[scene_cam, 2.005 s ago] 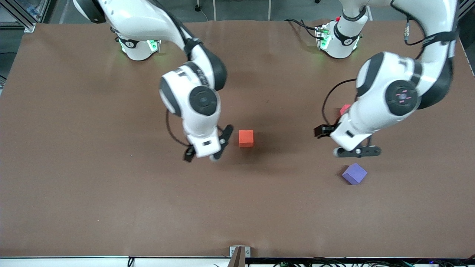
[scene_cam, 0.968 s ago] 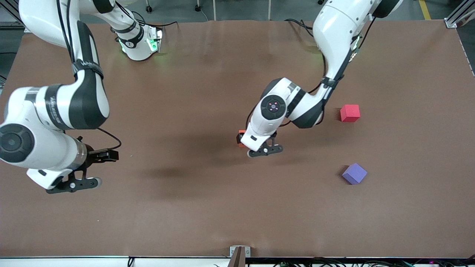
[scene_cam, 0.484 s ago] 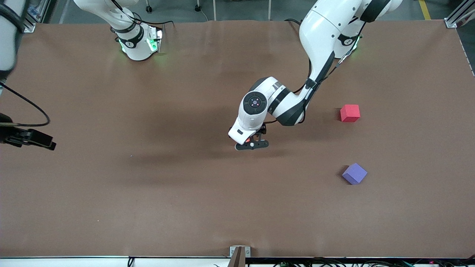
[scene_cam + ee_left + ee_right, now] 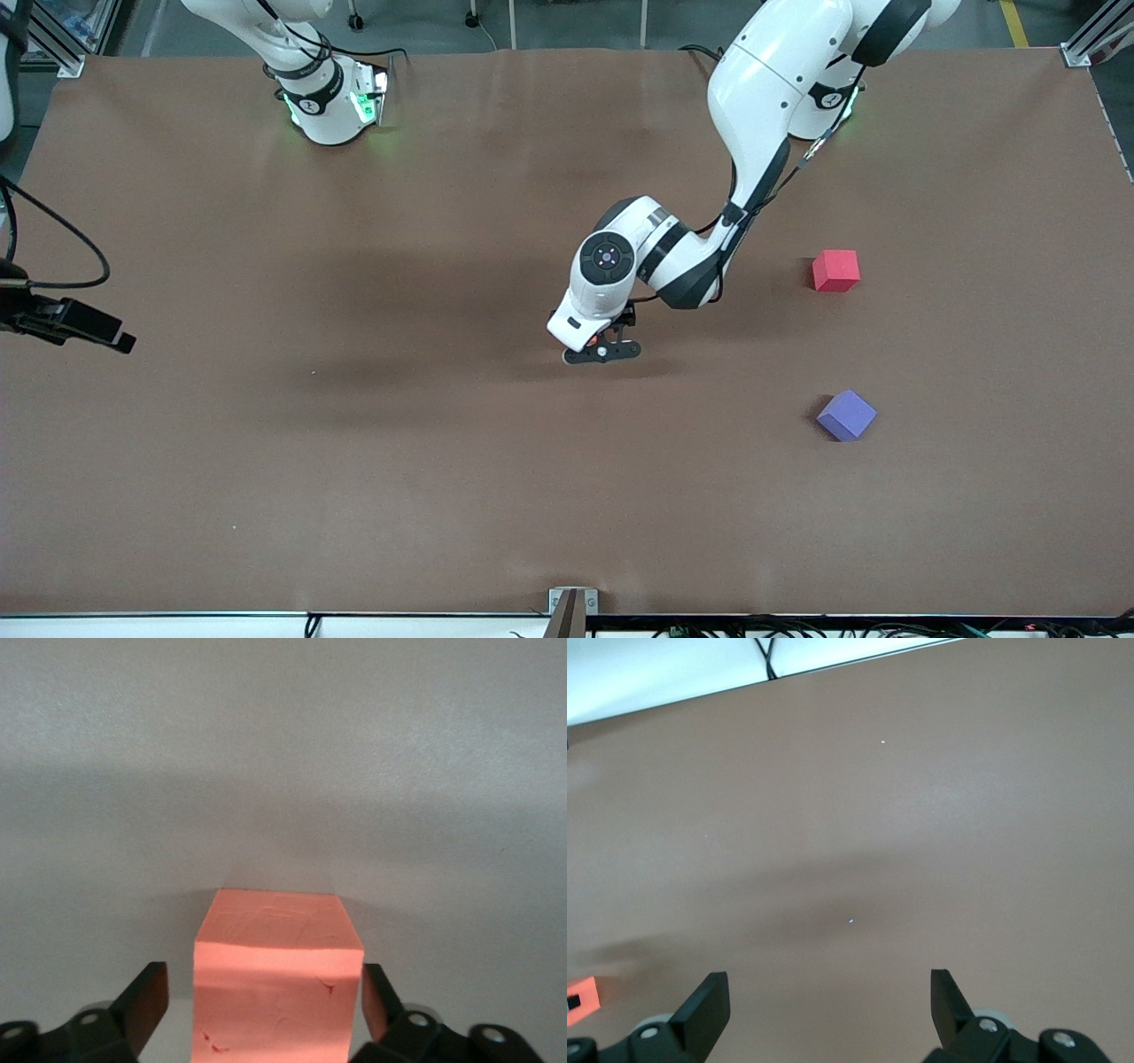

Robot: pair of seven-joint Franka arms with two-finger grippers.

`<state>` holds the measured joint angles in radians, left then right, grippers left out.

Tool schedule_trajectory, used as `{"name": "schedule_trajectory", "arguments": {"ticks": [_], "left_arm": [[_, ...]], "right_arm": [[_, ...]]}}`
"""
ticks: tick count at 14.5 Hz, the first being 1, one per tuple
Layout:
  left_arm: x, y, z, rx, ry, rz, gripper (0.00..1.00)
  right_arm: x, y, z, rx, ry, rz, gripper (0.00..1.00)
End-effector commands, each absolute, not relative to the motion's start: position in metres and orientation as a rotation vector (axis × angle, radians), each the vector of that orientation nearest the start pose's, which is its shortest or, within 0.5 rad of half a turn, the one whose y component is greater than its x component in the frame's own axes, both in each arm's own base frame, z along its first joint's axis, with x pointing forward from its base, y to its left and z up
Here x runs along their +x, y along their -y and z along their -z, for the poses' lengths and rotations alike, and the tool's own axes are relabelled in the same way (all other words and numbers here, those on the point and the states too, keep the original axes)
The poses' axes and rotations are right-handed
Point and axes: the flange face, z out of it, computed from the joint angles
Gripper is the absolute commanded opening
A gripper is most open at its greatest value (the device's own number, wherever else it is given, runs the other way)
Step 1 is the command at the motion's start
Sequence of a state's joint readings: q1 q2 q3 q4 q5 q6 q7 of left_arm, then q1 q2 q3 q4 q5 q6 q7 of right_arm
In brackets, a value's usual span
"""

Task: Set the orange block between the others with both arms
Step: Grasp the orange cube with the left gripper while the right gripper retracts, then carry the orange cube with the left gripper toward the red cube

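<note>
Fingers (image 4: 146, 1001) of my left gripper (image 4: 602, 350) flank the orange block (image 4: 278, 979) at mid-table, narrow gaps on both sides, not yet clamped. Pinkish-red cube (image 4: 835, 269) lies at two o'clock from it, purple cube (image 4: 846, 415) at four. My right gripper (image 4: 830, 1014) waits, jaws wide and holding nothing, over bare table (image 4: 354, 496)

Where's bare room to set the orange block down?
Bare tabletop lies between the pinkish-red cube and the purple cube. The only crowded spot is mid-table, where the left end effector straddles the orange block. The right end effector waits aside, open.
</note>
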<state>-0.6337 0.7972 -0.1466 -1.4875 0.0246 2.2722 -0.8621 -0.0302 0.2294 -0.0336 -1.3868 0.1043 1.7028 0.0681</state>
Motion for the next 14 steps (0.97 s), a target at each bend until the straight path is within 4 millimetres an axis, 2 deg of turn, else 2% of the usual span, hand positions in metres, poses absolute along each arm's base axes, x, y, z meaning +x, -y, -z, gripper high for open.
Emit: {"name": "schedule_trajectory", "arguments": {"ticks": [1, 2, 4, 7, 8, 9, 12, 13, 14], "left_arm": [[0.519, 0.501, -0.205, -3.180, 0.198, -0.061, 0.59], [0.519, 0.501, -0.204, -3.179, 0.198, -0.062, 0.42], [0.522, 0.503, -0.209, -3.187, 0.198, -0.048, 0.30], [0.532, 0.495, -0.224, -3.195, 0.228, -0.031, 0.27], [0.542, 0.486, -0.239, -3.201, 0.254, -0.008, 0.27], [0.556, 0.467, -0.251, -3.191, 0.301, -0.004, 0.27], [0.577, 0.408, -0.307, -3.100, 0.343, -0.098, 0.27], [0.579, 0.392, -0.325, -3.096, 0.347, -0.096, 0.27], [0.579, 0.373, -0.332, -3.088, 0.363, -0.100, 0.27]], "right_arm": [[0.618, 0.021, -0.589, -3.064, -0.183, 0.126, 1.00], [0.618, 0.025, -0.586, -3.068, -0.178, 0.111, 1.00], [0.619, 0.032, -0.588, -3.088, -0.083, 0.133, 1.00], [0.617, 0.033, -0.588, -3.092, -0.071, 0.115, 1.00], [0.617, 0.034, -0.587, -3.093, -0.071, 0.111, 1.00], [0.615, 0.035, -0.585, -3.094, -0.078, 0.087, 1.00], [0.615, 0.029, -0.587, -3.094, -0.059, 0.103, 1.00], [0.614, 0.029, -0.587, -3.093, -0.057, 0.101, 1.00], [0.613, 0.030, -0.586, -3.094, -0.034, 0.101, 1.00]]}}
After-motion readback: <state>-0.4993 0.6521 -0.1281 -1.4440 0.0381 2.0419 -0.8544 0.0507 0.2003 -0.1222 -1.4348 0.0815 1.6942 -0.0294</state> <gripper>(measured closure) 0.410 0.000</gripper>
